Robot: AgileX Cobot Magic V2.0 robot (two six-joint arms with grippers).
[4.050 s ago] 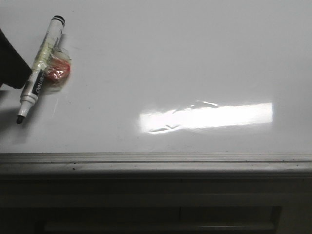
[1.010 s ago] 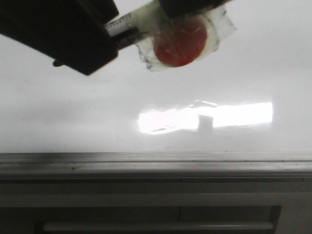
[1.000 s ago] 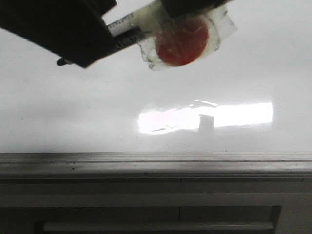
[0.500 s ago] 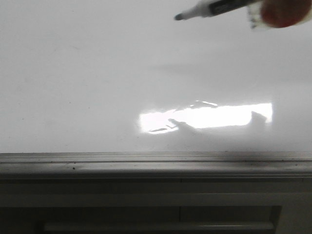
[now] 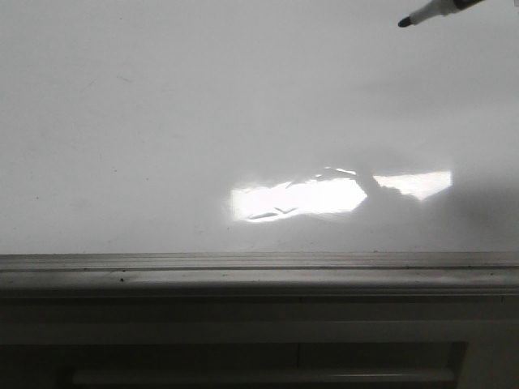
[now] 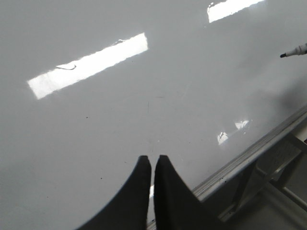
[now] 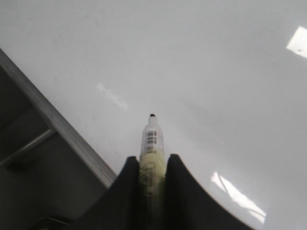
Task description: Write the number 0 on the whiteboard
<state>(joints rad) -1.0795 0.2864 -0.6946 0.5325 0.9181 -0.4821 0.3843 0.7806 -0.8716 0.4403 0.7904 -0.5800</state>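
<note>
Glossy white whiteboard (image 5: 162, 121) unmarked — right claw (image 7: 152, 165) clamps marker (image 7: 152, 139).

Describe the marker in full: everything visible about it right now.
The marker is a slim pen with a white barrel, a barcode label, a yellowish wrapped section and a small black tip. It is uncapped. The right gripper clamps it between its two dark fingers, tip pointing away from the wrist. In the front view only its tip end shows at the top right, slanting down to the left above the whiteboard. No ink mark shows on the board.
</note>
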